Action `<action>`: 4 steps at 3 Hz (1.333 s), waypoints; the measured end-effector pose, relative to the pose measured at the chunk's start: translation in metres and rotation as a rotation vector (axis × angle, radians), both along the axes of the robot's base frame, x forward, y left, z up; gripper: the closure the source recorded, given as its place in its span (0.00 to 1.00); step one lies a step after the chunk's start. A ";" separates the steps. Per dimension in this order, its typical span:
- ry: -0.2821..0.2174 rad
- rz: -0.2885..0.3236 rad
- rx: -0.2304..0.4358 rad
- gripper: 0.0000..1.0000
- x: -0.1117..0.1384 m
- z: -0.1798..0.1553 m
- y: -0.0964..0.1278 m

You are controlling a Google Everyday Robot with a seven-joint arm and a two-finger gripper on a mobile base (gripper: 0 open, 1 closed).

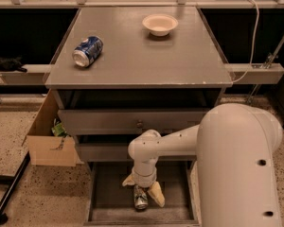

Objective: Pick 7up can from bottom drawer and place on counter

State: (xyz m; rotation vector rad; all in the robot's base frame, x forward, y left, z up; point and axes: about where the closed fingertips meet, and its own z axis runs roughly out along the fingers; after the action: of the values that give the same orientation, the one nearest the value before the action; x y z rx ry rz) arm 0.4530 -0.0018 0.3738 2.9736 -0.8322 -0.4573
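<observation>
Cans lay in two places: the 7up can (141, 198), a small cylinder of silvery-white and green with a dull silver end, lay on its side on the floor of the bottom drawer (98, 195), end-on to the camera, while a blue-and-white can (87, 51) lay on its side near the left edge of the counter (142, 60). The bottom drawer was a shallow grey tray with low side walls, pulled out at floor level below two flat-fronted grey drawers; the upper one (99, 121) carried a small round metal knob (139, 124). The counter was a broad, flat, matte grey rectangle with a worn pale front edge, and a shallow round cream bowl (160, 24) stood near its back. The robot's smooth, rounded white arm (180, 138) reached in from the right and turned down into the open drawer. The gripper (142, 192) hung directly over the 7up can, its two tan, wedge-shaped fingers (157, 196) spread apart, one on each side of the can; the right-hand one lay just beside the can's wall, and whether it touched could not be told. An open brown cardboard box (47, 145) with something green inside sat on the speckled floor (12, 136) just left of the cabinet.
</observation>
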 end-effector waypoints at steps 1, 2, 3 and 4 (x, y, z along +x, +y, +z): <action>0.000 0.000 0.000 0.00 0.000 0.000 0.000; 0.019 -0.043 0.091 0.00 -0.022 -0.018 0.024; 0.003 -0.063 0.146 0.00 -0.023 -0.024 0.040; 0.004 -0.063 0.146 0.00 -0.023 -0.024 0.040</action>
State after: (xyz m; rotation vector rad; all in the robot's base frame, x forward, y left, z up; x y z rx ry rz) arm 0.4302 0.0379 0.3498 3.0844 -0.9336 -0.5490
